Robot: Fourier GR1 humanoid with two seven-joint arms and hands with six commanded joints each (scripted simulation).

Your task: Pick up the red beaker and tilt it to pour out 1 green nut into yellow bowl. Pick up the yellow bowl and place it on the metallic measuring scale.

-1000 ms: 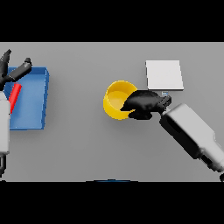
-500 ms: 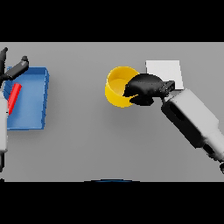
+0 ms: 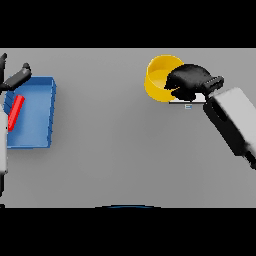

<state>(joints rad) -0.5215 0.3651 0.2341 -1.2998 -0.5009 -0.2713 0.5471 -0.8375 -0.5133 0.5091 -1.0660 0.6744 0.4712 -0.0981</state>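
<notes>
The yellow bowl [image 3: 159,79] is lifted near the table's far right, my right hand [image 3: 190,82] shut on its right rim. Most of the metallic measuring scale [image 3: 188,104] is hidden behind that hand and the bowl; only a thin strip of its front edge shows below the wrist. I cannot make out a green nut inside the bowl. The red beaker [image 3: 15,111] lies tilted in the blue tray [image 3: 37,112] at the far left. My left hand [image 3: 16,77] hovers at the tray's far left corner, fingers spread open and holding nothing.
The blue tray takes up the left edge of the grey table [image 3: 115,140]. My right forearm [image 3: 234,122] slants across the right side.
My right hand has carried the yellow bowl up and to the right, and it now covers the scale. The left hand and beaker have stayed in place.
</notes>
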